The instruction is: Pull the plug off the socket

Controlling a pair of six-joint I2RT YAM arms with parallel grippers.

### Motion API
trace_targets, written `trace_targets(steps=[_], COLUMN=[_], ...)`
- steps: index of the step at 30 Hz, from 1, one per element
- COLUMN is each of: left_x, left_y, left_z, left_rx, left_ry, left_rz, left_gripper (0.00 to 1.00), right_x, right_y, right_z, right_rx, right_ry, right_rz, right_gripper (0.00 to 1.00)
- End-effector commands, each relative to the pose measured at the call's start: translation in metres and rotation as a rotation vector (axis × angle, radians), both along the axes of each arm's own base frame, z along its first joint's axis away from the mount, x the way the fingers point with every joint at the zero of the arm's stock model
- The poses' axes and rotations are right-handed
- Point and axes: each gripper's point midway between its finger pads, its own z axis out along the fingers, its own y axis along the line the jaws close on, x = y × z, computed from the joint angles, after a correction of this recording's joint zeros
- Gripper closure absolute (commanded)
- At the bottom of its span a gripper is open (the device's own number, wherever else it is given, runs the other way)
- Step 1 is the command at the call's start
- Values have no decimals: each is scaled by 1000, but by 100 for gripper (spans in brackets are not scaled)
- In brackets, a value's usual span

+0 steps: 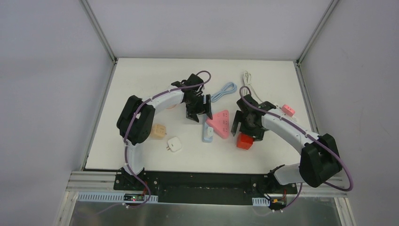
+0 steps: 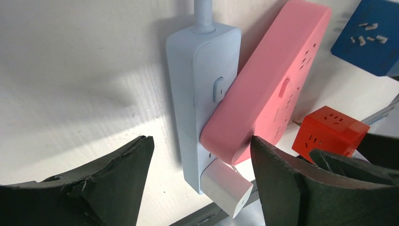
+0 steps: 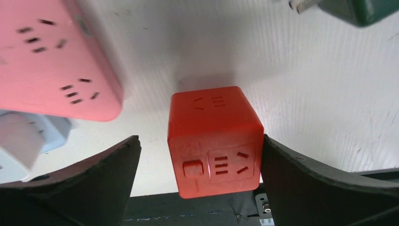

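Note:
The white plug sits in the near end of the light blue socket strip, which lies flat on the table. A pink triangular socket rests partly over the strip, right beside the plug. My left gripper is open, and its fingers straddle the strip and the pink corner without touching them. In the top view it hangs at the strip's far end. My right gripper is open around a red cube socket. One finger is against the cube's side and the other stands well apart.
A peach cube and a white adapter lie left of the strip. A light blue cable, a white cable and a small pink adapter lie farther back. A blue cube sits beyond the pink socket.

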Motion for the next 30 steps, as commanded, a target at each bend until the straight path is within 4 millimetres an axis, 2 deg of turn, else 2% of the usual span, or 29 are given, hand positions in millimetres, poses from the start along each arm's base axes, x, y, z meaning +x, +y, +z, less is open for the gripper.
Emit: trace_targets(steps=[1,6,9,16,19,23,30], left_x=[7,10,7,-1,-1,-9,-29], left_y=[9,23,31,39,41,44,60], left_z=[33,45,47,44,47,52,40], left_rx=[25,39,32,17,35,58,98], left_ry=[-102,-185,-213,-228,-246,-233,-206], left_rz=[66,144,205,270,231,170,109], left_gripper=[21,20,20,20,20,23,27], right_x=[22,39,45,34,27,21,12], right_y=[3,0,7,63,90,116,152], right_z=[36,59,74,86,81,70,50], right_rx=[10,-4,27,289,359,367,352], right_ry=[-112,-229,-290,-318,-285,-231,-165], right_rz=[59,100,137,241,257,242,278], right_gripper=[4,4,4,5,6,10,16])
